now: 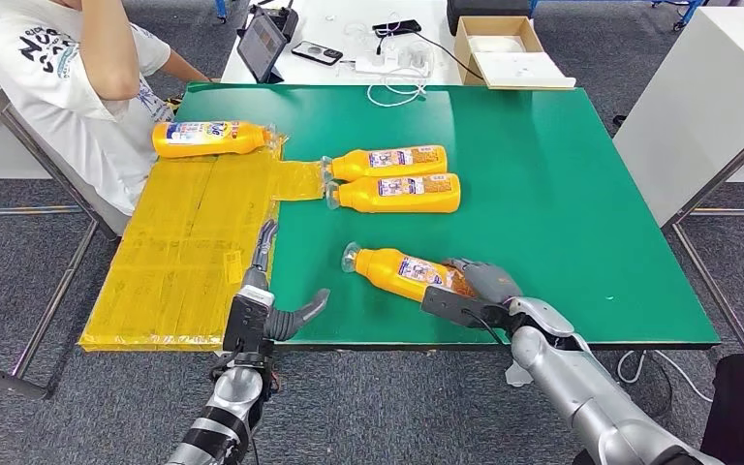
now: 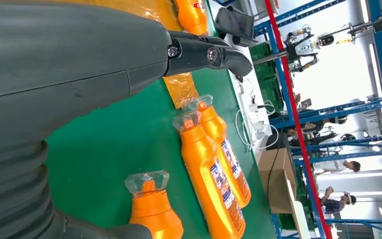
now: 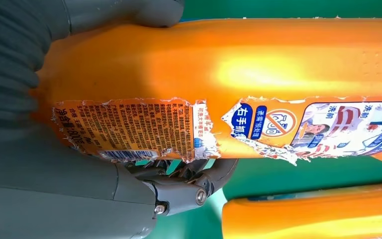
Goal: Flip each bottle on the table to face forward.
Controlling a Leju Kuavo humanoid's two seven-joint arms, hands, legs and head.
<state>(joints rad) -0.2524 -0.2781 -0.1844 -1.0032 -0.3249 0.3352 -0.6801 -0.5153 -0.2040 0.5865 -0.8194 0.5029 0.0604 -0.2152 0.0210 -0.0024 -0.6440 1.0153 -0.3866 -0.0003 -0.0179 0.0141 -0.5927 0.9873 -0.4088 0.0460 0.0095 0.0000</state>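
Several orange bottles with clear caps lie on their sides on the green table [image 1: 562, 194]. My right hand [image 1: 477, 288] grips the base end of the nearest bottle [image 1: 402, 272] [image 3: 219, 64], its torn label facing up, cap pointing left. Two more bottles [image 1: 387, 162] [image 1: 397, 193] lie side by side at mid-table, seen too in the left wrist view [image 2: 214, 174]. A fourth bottle [image 1: 211, 138] rests on the yellow sheet [image 1: 184, 252] at the back left. My left hand [image 1: 269, 308] hovers at the table's near edge with fingers apart, holding nothing.
A person in a white shirt [image 1: 68, 77] sits at the table's back left corner. Behind the green table stands a white table with a tablet [image 1: 263, 44], phones, cables and a cardboard box [image 1: 504, 48]. White furniture [image 1: 697, 107] stands to the right.
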